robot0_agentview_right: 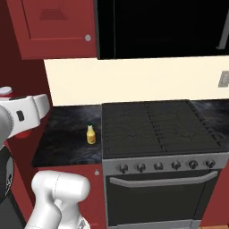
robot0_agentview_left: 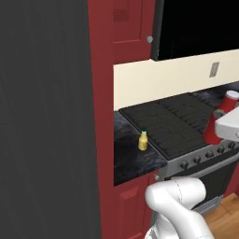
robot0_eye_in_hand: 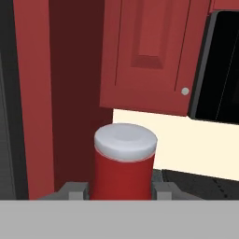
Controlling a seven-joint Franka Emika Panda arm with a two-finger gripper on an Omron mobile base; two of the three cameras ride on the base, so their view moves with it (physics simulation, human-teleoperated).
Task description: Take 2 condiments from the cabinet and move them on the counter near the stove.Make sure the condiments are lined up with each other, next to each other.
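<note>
My gripper (robot0_eye_in_hand: 122, 189) is shut on the slim red bottle (robot0_eye_in_hand: 124, 168) with the white cap, which stands upright between the two fingers. The left base view shows this red bottle (robot0_agentview_left: 212, 131) held in the air above the front of the stove (robot0_agentview_left: 170, 122). The yellow bottle (robot0_agentview_left: 143, 140) with the dark green cap stands upright on the black counter (robot0_agentview_left: 133, 158), just left of the stove's edge. In the right base view the yellow bottle (robot0_agentview_right: 91, 134) is on the counter (robot0_agentview_right: 67, 136) beside the stove (robot0_agentview_right: 152, 127). The cabinet (robot0_eye_in_hand: 149, 51) door ahead of the hand is closed.
A tall dark grey panel (robot0_agentview_left: 46, 116) walls off the left side. A black appliance (robot0_agentview_right: 161, 27) hangs above the stove. The cream backsplash carries a wall outlet (robot0_agentview_left: 214, 69). Red lower cabinets (robot0_agentview_left: 135, 200) sit under the counter.
</note>
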